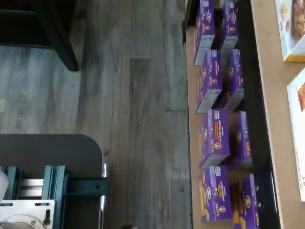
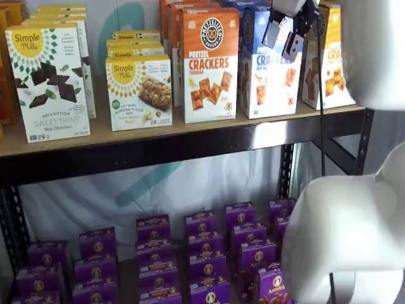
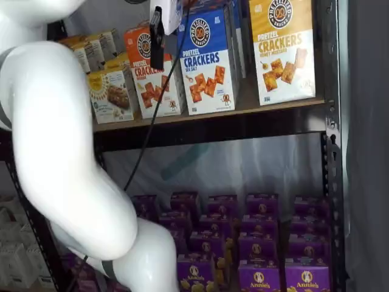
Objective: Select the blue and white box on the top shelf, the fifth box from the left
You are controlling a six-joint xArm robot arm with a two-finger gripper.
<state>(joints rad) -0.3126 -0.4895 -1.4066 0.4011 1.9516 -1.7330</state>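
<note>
Floor (image 1: 119, 95) was grey wood-look planks w/ a dark furniture leg (image 1: 59, 40) on it; white sheet (image 2: 190, 183) hung behind shelves.

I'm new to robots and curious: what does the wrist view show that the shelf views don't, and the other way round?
Only the wrist view: grey plank floor, a dark mount with teal brackets. Only the shelf views: the blue and white box, the pincer, the white arm. Both: purple boxes, the top shelf.

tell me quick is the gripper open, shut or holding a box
gripper: holding nothing, in front of the blue and white box; open or shut cannot be told.
</note>
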